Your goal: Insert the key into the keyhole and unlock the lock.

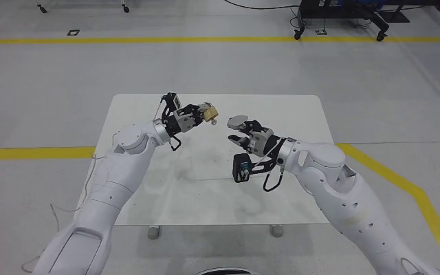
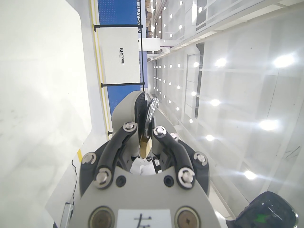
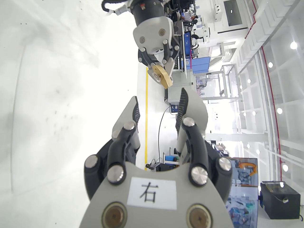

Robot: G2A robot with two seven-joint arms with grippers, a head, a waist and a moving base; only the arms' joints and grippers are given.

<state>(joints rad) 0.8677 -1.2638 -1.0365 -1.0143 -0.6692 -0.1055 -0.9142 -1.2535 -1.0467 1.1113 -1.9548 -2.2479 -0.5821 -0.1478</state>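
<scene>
Left gripper (image 1: 201, 114) is clamped on the brass lock (image 1: 209, 111), with the white table (image 1: 289, 110) below the lock. Right gripper (image 3: 159, 105) hangs near the lock and faces it, its fingers spread and nothing between them.

The lock (image 3: 162, 77) has a glossy brass body and a shiny, probably steel, shackle (image 2: 152, 111). The table (image 1: 206, 192) looks smooth, matt white.

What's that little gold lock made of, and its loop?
The lock looks like brass: a yellow-gold body with a dull metallic sheen. Its loop seems to be polished steel or chrome plating, silver and mirror-bright; the look alone can't settle which.
</scene>
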